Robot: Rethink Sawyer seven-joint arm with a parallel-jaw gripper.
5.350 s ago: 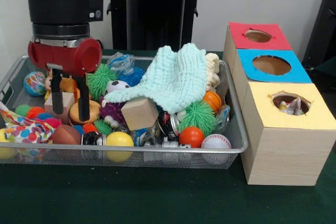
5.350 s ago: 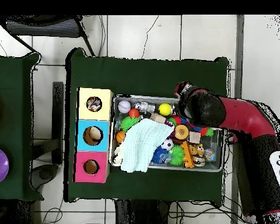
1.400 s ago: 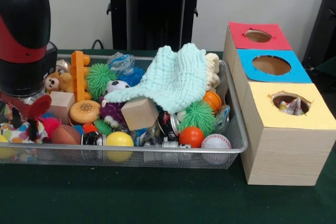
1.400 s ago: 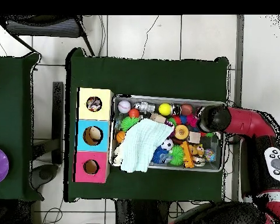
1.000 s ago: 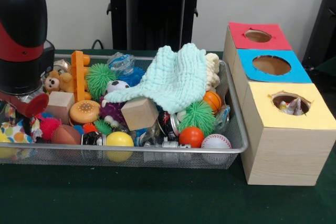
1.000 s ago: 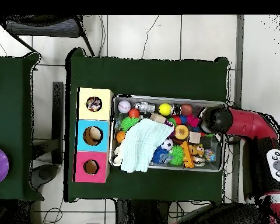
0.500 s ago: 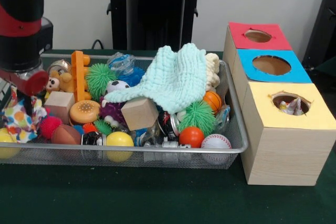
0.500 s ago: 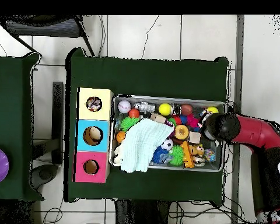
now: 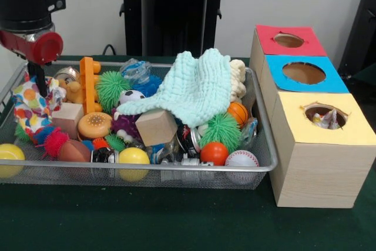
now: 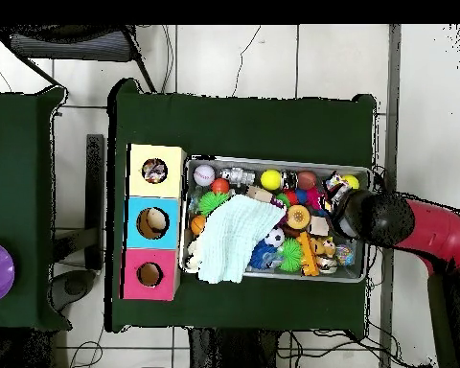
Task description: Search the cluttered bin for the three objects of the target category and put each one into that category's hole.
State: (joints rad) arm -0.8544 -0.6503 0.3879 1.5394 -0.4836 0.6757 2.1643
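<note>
1 patterned cloth hanging lengthwise down from gripper

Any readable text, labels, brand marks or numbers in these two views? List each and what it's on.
None can be read in either view.
The wooden sorting box with its red, blue and yellow tops carries no lettering.
The multicoloured patterned cloth hanging from the gripper shows only coloured blotches.
The white baseball shows only red stitching.

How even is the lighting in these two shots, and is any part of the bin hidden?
Front view: soft, even light, no harsh glare; the arm is cut off at the top edge, and the towel covers toys beneath. Overhead view: even too, but the arm blocks the bin at its right end.
</note>
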